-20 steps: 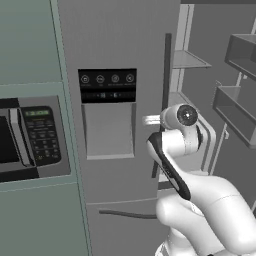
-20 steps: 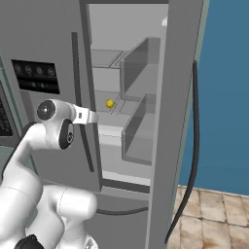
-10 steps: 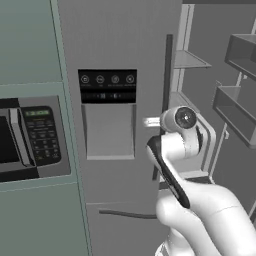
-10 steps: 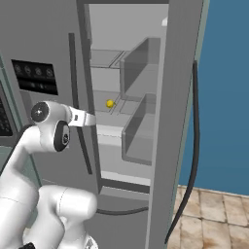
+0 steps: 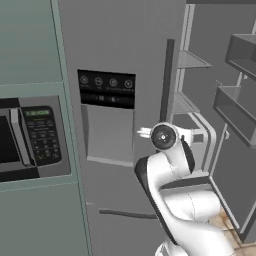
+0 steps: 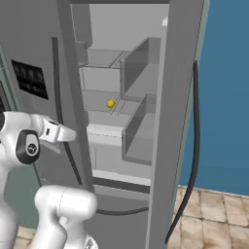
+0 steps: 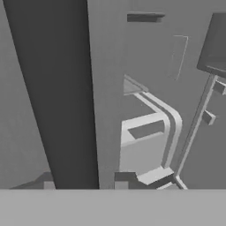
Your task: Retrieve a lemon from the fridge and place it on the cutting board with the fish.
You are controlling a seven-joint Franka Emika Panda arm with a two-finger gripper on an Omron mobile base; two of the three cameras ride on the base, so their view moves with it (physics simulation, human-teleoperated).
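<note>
I'm pulling back from the fridge [image 6: 170, 121], its door swung open; hand closed on the left door's handle (lemon [image 6: 110, 103] waiting on its shelf).

The fridge [image 5: 125, 60] is cut off by the top and bottom edges of both base views. The lemon [image 6: 110, 103] is too small for any detail to be made out. The microwave [image 5: 27, 140] is cropped by the left edge. The fingertips are at the bottom of the hand view.
</note>
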